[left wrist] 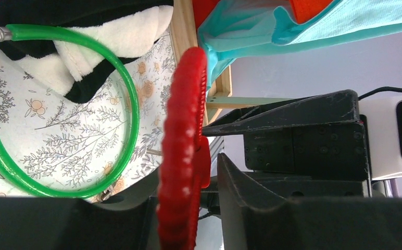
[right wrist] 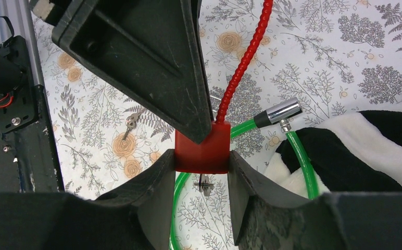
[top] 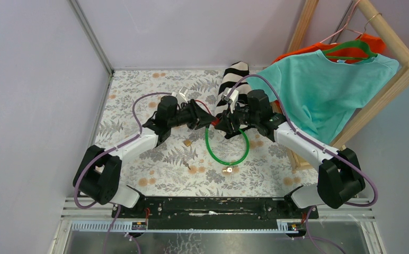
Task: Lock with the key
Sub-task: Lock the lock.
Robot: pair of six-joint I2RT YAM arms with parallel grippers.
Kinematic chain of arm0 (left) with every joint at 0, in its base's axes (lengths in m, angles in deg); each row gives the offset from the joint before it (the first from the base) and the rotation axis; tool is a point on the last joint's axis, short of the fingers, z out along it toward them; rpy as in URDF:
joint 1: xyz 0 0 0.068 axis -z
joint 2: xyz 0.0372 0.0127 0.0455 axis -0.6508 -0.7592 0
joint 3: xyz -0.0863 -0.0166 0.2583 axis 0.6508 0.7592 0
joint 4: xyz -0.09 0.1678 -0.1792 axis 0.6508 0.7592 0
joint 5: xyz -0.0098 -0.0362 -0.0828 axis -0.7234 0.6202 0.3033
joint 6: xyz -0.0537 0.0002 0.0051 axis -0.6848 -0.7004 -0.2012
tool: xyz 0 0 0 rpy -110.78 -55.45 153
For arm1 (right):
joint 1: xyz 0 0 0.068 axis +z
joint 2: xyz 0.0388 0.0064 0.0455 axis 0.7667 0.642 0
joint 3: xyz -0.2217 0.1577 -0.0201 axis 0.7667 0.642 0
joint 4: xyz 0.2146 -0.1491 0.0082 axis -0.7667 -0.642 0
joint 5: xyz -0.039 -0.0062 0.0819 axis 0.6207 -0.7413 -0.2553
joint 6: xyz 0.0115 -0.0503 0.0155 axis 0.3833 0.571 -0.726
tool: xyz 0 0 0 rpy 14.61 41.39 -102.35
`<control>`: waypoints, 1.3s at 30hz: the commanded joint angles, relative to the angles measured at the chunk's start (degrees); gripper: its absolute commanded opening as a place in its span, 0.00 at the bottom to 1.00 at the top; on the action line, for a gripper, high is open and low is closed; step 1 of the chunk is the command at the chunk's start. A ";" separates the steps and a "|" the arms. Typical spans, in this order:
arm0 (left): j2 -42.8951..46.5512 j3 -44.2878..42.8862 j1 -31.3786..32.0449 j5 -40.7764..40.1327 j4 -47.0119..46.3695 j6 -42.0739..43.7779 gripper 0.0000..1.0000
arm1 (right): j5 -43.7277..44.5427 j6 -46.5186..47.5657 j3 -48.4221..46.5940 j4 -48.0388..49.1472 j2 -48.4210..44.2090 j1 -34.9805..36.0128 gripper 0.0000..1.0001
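My right gripper (top: pixel 222 126) (right wrist: pixel 201 162) is shut on the square red lock body (right wrist: pixel 201 151), held above the table. From the body rises its ribbed red cable (right wrist: pixel 246 57) (left wrist: pixel 183 130), which passes outside the fingers of my left gripper (top: pixel 204 120) (left wrist: pixel 186 179). Those jaws stand open: the cable is not between them, but passes in front, close to the wrist camera. A left finger (right wrist: pixel 136 57) overlaps the body's top corner. A small metal key (right wrist: pixel 204 185) shows just under the body; I cannot tell whether it sits in the lock.
A green cable lock (top: pixel 209 149) lies looped on the floral cloth below both grippers, with loose keys (top: pixel 227 170) near it. A black-and-white striped cloth (top: pixel 234 76) lies behind. A teal shirt (top: pixel 319 90) hangs on a wooden rack (top: pixel 388 84) at the right.
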 commanded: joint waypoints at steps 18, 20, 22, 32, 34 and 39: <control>-1.06 -1.43 1.21 0.05 -2.65 2.24 0.20 | 0.56 -0.82 -3.31 1.83 -0.97 -0.09 0.02; -0.61 -1.39 1.00 0.31 -3.11 2.40 0.10 | 1.25 -1.14 -3.30 1.84 -1.01 -0.09 0.10; -0.05 -1.14 0.44 0.44 -3.45 2.25 0.00 | 1.79 -1.11 -3.17 1.60 -1.27 -0.21 0.26; 4.21 2.79 -4.93 5.10 -10.60 1.11 0.00 | -6.69 -0.53 -4.52 -2.96 -3.49 -3.63 0.78; 4.68 3.19 -6.08 7.94 -12.28 1.07 0.00 | -8.44 -1.62 -4.67 -3.42 -4.21 -4.11 0.78; 6.35 5.34 -7.14 13.04 -19.14 0.31 0.00 | -11.89 -6.90 -5.51 -3.18 -5.09 -4.28 0.75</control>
